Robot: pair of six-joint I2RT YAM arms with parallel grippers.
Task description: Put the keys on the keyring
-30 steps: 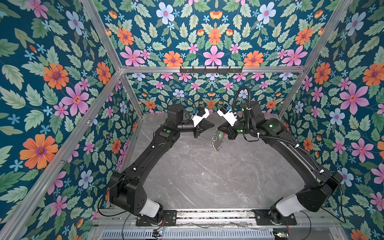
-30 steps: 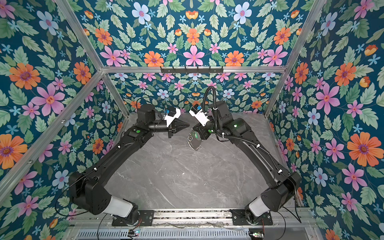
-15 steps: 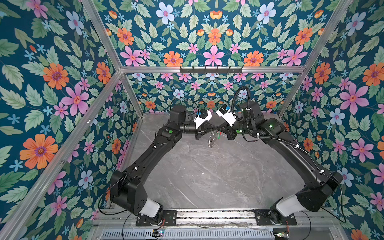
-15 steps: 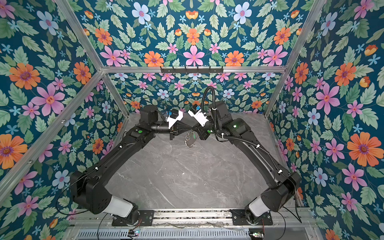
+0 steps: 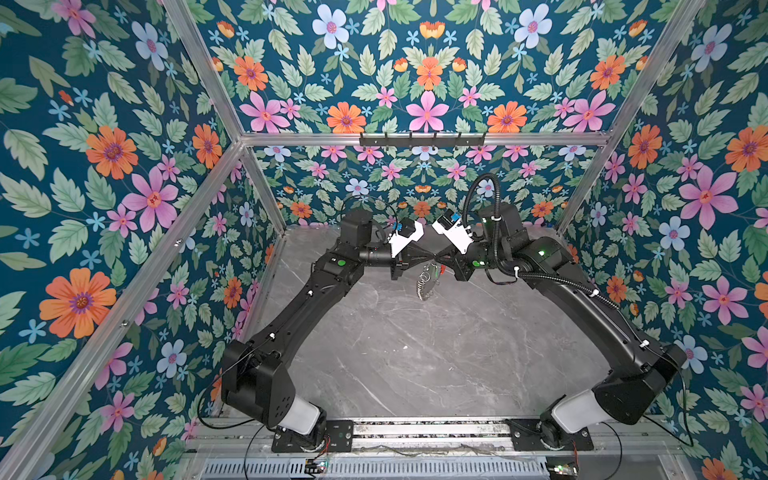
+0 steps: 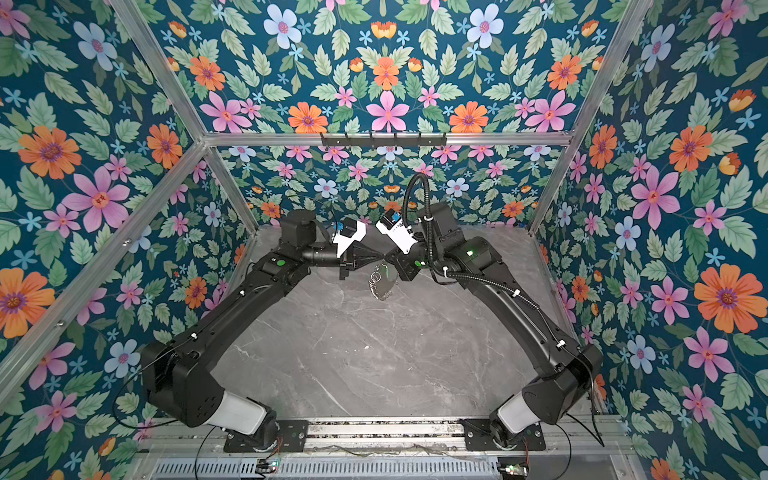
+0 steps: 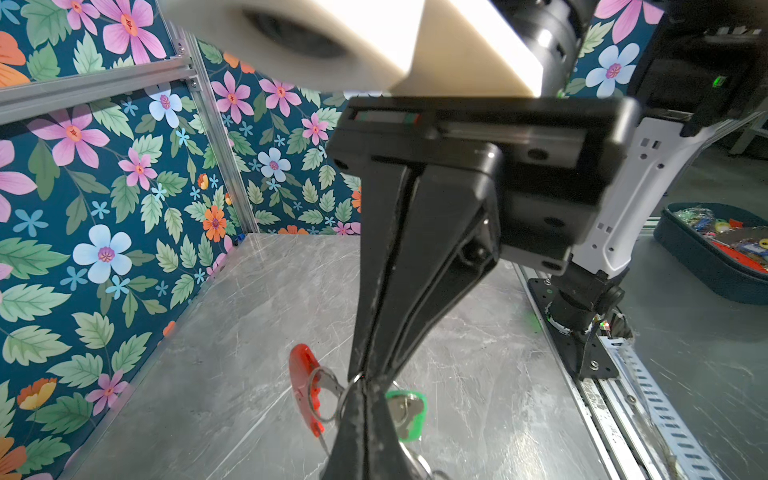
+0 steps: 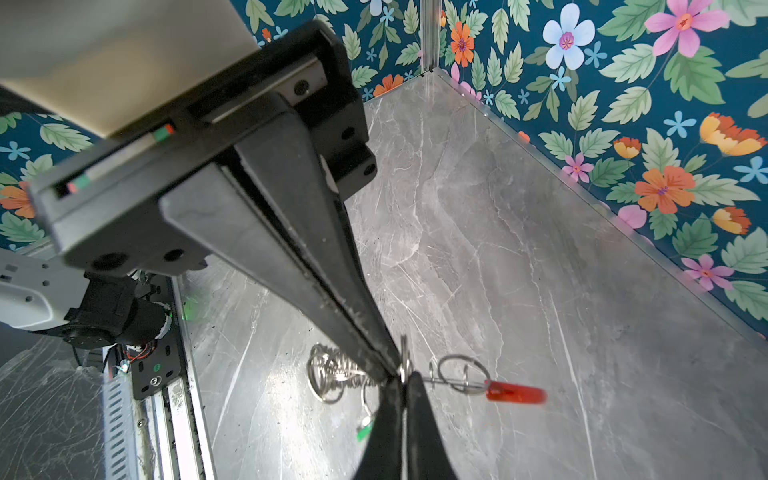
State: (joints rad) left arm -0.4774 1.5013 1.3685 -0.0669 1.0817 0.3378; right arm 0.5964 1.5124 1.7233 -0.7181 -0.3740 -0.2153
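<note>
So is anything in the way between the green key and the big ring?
Nothing visible is. The green key tag hangs just beside the keyring, where the left tool and right tool, both shut, meet tip to tip above the table. Whether it is already threaded on cannot be told.

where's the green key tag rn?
Back centre in both top views: the green key tag hangs just below where the left gripper and right gripper meet tip to tip, near the keyring and its red arc.
</note>
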